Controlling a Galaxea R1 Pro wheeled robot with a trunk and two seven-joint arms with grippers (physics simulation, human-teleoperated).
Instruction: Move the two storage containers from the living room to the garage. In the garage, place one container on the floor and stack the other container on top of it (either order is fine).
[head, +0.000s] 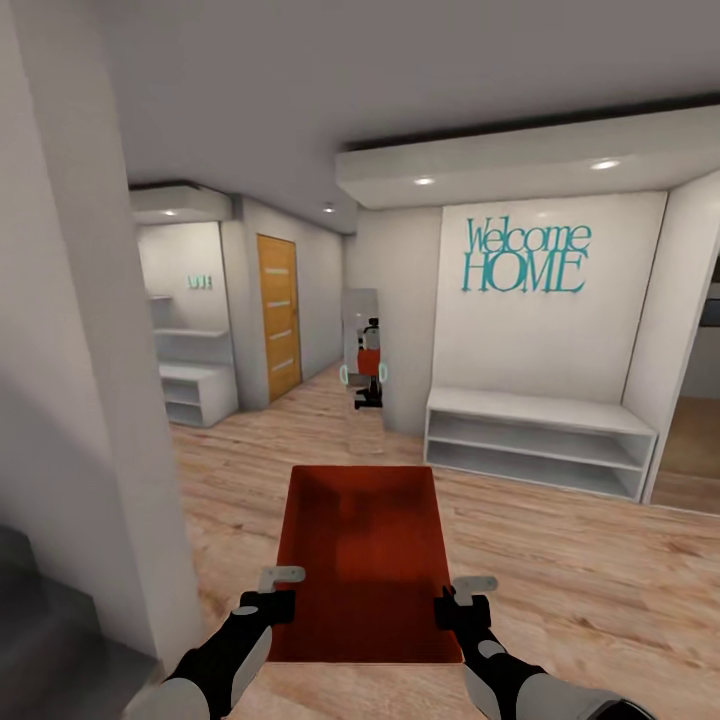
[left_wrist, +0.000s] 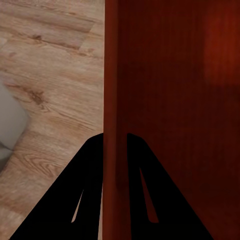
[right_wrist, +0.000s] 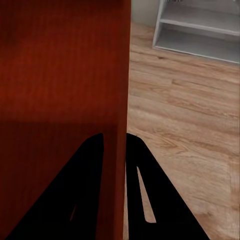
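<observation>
Storage container (head: 362, 560), orange-red and open on top, held up in front of the robot, above the light wood floor (head: 560, 580). Left gripper (head: 283, 592) pinching the bin's left wall, one of the fingers (left_wrist: 85, 195) outside, the other inside, wall squeezed between. Same on the other side: right gripper (head: 455, 600) with fingers (right_wrist: 145, 195) clamped on the right wall. Farther off, a low white shelf (head: 540, 440) against a white wall, with teal words "Welcome HOME" (head: 527, 257) above it. Past that, to the left, a wooden door (head: 279, 315) and more white shelves (head: 195, 385). Grey pillar (head: 80, 350) close by on the left.
</observation>
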